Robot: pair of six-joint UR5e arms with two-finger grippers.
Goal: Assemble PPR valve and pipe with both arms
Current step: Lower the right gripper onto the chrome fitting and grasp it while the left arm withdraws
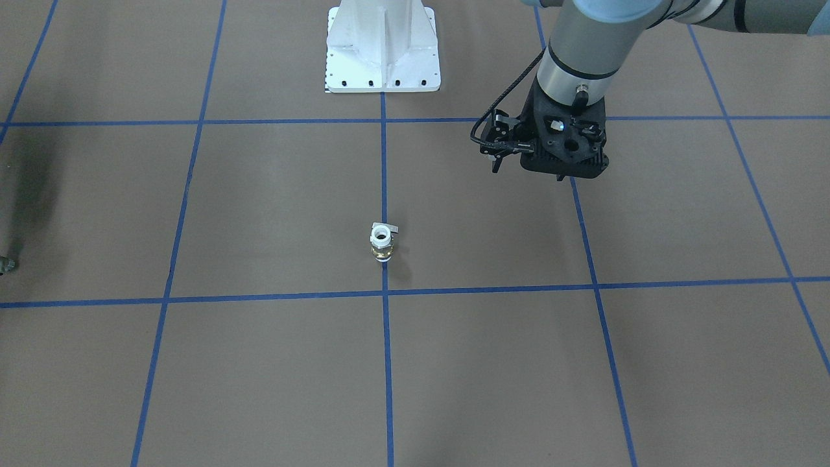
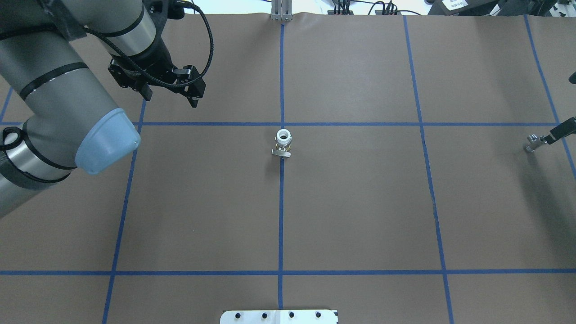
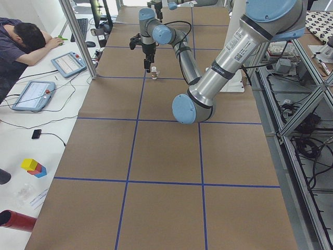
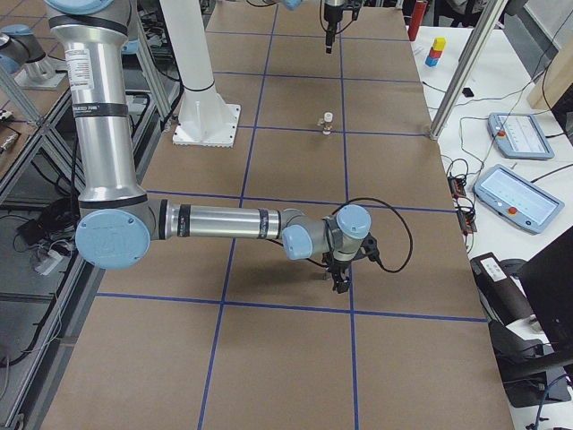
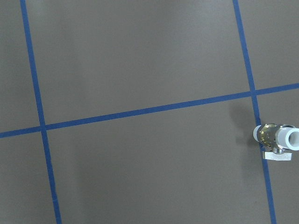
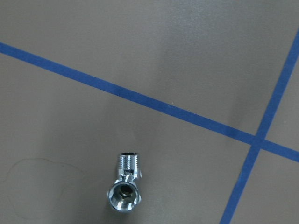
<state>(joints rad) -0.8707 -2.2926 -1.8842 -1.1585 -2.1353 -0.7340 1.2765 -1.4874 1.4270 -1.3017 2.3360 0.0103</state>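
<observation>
The PPR valve (image 2: 283, 143) stands upright on the centre blue line, white end up and lever to the side. It also shows in the front view (image 1: 382, 241) and at the right edge of the left wrist view (image 5: 278, 140). My left gripper (image 2: 170, 93) hangs open and empty above the table, well off to the valve's side. The pipe (image 2: 532, 145), a shiny silver piece, lies on the table at the far right and shows in the right wrist view (image 6: 126, 189). My right gripper (image 2: 562, 107) is mostly cut off by the edge; its fingers look spread, next to the pipe and not holding it.
The white bolted pedestal (image 1: 382, 48) stands at the robot's side of the table. Brown paper with blue tape lines (image 2: 281, 202) covers the table. A person (image 3: 26, 41) leans on the side desk, with tablets beside him.
</observation>
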